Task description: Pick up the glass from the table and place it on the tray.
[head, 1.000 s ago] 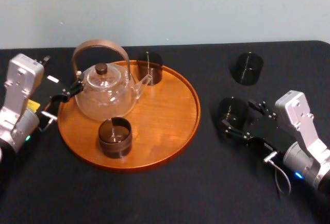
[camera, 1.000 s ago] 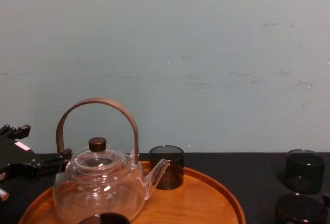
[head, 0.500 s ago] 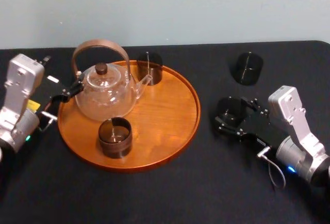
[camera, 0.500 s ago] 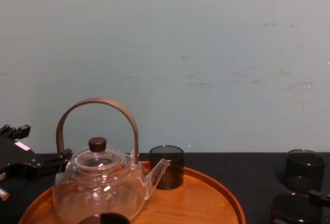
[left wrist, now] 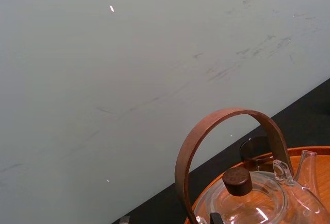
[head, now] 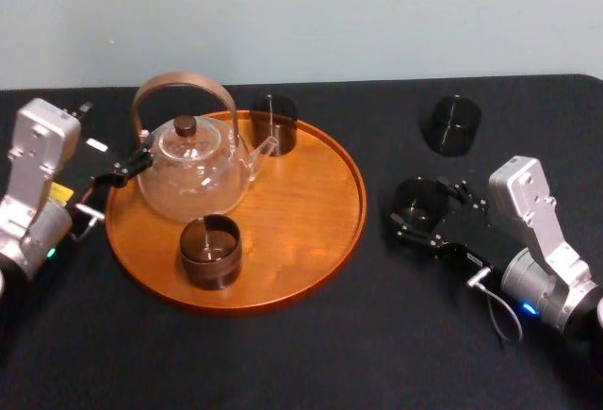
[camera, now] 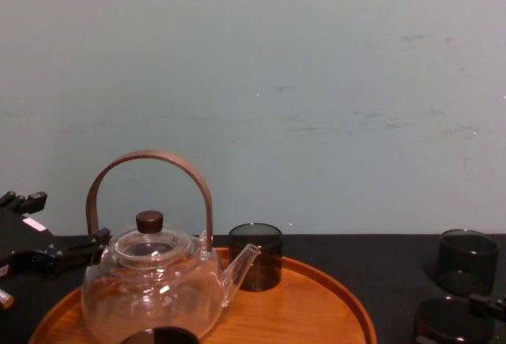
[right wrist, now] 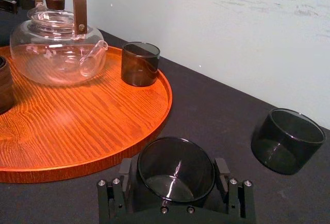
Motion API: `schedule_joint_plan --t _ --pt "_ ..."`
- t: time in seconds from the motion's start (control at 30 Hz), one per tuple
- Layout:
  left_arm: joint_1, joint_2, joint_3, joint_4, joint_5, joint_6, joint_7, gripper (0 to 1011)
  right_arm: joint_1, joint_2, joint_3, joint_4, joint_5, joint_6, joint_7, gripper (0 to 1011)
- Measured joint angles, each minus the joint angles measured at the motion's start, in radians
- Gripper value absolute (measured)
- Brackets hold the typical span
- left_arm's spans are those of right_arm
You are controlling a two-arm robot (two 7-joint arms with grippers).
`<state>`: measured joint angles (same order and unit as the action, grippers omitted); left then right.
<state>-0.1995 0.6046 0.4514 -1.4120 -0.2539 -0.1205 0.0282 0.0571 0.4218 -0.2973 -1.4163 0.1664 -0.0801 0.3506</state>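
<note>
My right pincer (head: pixel 419 212) sits wide open around the glass (right wrist: pixel 176 172), which is on the table (head: pixel 396 335) just right of the tray (head: pixel 320 193). Left pincer (head: pixel 127 167) is parked at the tray's left edge by the teapot (head: pixel 193 170).

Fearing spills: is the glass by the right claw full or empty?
Empty: the glass, upright inside the open right gripper, shows a bare bottom. Left gripper rests by the teapot.

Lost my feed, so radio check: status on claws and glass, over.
Right claw around near glass, glass on table beside tray. Left claw parked by teapot. Tray holds teapot, two glasses; its right side bare.
</note>
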Motion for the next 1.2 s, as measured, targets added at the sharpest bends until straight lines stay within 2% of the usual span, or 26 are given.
schedule_joint_plan --t 0.07,0.23,0.77,1.2 --pt "0.000 0.000 0.000 0.000 0.000 0.000 0.000 1010 -0.001 0.001 0.000 -0.001 0.000 0.000 -0.001 1000" --pt "0.000 0.000 0.000 0.000 0.000 0.000 0.000 1010 -0.001 0.002 -0.001 -0.003 0.000 0.000 -0.002 922" --pt "0.000 0.000 0.000 0.000 0.000 0.000 0.000 1010 0.000 -0.002 0.000 -0.009 -0.002 0.003 0.007 920" --pt "0.000 0.000 0.000 0.000 0.000 0.000 0.000 1009 0.013 -0.008 -0.010 -0.106 -0.034 0.040 0.024 920"
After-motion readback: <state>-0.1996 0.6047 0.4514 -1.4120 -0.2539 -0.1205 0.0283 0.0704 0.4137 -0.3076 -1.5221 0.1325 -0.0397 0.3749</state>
